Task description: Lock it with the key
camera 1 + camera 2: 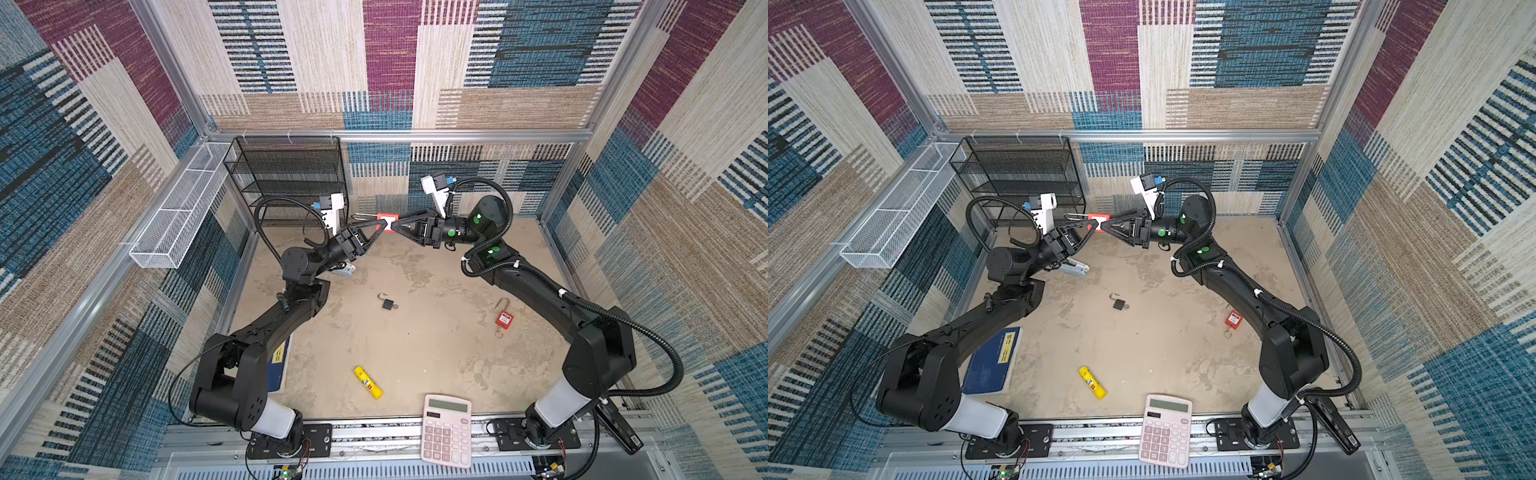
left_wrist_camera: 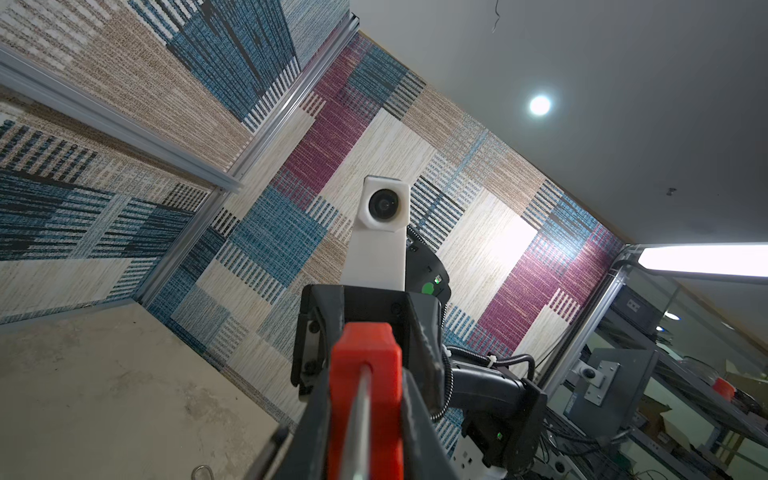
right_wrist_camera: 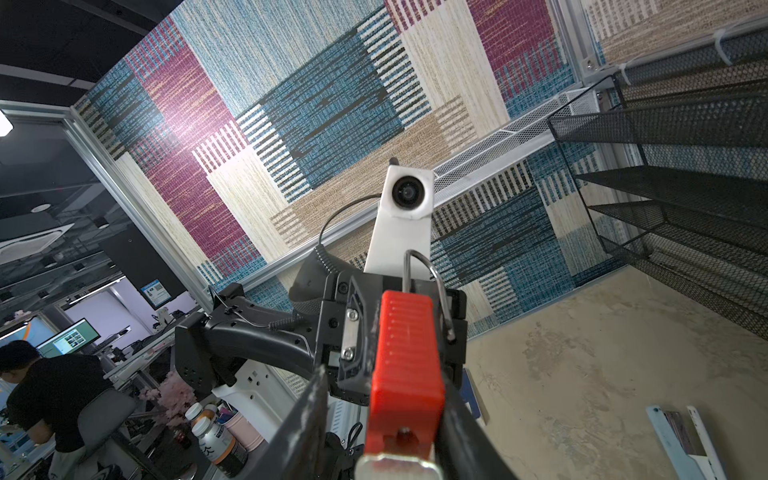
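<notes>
A red padlock (image 1: 385,217) (image 1: 1098,217) hangs in the air near the back wall, and my left gripper (image 1: 383,226) (image 2: 365,399) is shut on its body (image 2: 365,374). Its steel shackle (image 1: 363,217) (image 3: 432,274) points away from the right arm, with one leg free beside the body. The silver key (image 3: 395,467) sticks out of the lock's (image 3: 409,345) other end. My right gripper (image 1: 395,225) (image 3: 386,374) faces the left one with its fingers round that end. One finger lies against the lock; a gap shows at the other.
On the floor lie a black padlock (image 1: 387,304), a second red padlock (image 1: 504,319), a yellow glue stick (image 1: 368,382), a pink calculator (image 1: 446,430) and a blue book (image 1: 992,361). A black mesh shelf (image 1: 291,178) and a white wire basket (image 1: 178,216) stand back left.
</notes>
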Controlling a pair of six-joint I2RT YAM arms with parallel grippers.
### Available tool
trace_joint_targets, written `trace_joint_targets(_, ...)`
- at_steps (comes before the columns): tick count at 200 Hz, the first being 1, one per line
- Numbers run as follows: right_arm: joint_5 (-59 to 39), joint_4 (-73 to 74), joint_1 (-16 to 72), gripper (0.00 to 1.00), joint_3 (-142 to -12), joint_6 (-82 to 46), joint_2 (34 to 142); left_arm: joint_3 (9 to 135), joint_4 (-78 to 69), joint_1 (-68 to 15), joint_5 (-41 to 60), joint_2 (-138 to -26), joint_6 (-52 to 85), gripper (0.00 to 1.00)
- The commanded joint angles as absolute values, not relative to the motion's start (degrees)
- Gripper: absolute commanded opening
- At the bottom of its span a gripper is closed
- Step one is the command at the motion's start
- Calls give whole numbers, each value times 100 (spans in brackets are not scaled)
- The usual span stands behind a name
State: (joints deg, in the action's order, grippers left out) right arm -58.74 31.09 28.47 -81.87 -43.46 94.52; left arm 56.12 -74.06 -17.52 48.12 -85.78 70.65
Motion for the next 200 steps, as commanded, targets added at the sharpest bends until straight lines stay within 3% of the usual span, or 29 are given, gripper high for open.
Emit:
trace_joint_targets(1, -5846, 3350, 2865, 37, -8235, -4482, 9468, 5570, -7488, -1749, 4757, -8534, 6882, 0)
trace_joint_targets(73, -5927, 3414, 2870, 16, -8296, -4498, 9589, 5555, -7397, -1758, 4675, -8482, 6772, 0)
trace_joint_targets(94, -5934, 3545, 2866, 12, -8241, -4517, 9555, 5524, -7255, -1758, 4679, -8425, 6686, 20)
trace_joint_targets(108, -5881, 3645, 2867, 12, -8179, -4513, 9497, 5440, -7048, -1757, 4602, -8343, 6527, 39)
trace_joint_targets(129, -5735, 3668, 2833, 11, -8118, -4482, 9419, 5275, -6821, -1749, 4494, -8188, 6250, 56)
trace_joint_targets(200, -5807, 3534, 2533, 9, -8062, -4508, 9294, 4892, -6141, -1536, 4526, -7411, 5672, 63)
